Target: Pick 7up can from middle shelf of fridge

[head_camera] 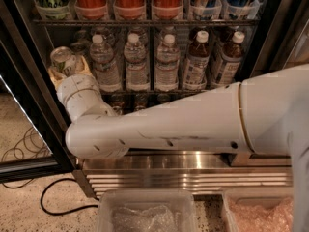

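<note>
One 7up can (63, 60) sits between the tan fingers (86, 69) of the gripper (66, 67). The gripper is closed around the can's lower body. It holds the can tilted, silver top showing, at the left side of the fridge (169, 175) as seen, just above the level of the fridge's middle shelf (145, 92). The nearest water bottle (104, 62) stands further right inside the fridge, just beside the gripper. The white arm (193, 124) crosses in front of the fridge's lower part.

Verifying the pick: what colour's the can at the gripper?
The can: silver-white, green markings, at the gripper left of the bottles; camera view.
</note>
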Robot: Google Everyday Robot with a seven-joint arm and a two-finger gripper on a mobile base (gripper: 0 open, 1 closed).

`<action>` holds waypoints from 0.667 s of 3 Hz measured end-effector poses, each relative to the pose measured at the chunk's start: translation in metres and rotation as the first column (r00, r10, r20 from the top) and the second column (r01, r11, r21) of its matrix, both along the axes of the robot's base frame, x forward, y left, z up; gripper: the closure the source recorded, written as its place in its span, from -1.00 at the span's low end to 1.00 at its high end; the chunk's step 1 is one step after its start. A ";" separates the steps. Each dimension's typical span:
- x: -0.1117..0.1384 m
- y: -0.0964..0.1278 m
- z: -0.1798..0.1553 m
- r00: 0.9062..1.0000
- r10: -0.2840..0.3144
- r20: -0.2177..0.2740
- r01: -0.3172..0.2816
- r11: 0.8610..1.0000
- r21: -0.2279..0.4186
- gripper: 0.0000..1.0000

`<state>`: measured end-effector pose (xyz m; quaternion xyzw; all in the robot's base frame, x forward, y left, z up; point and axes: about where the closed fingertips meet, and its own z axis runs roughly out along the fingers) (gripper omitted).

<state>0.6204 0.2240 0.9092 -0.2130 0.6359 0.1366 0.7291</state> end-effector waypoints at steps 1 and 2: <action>-0.021 -0.013 -0.007 1.000 -0.008 -0.004 0.008 1.000 -0.012 1.00; -0.044 -0.030 -0.019 1.000 -0.008 -0.004 0.008 1.000 -0.020 1.00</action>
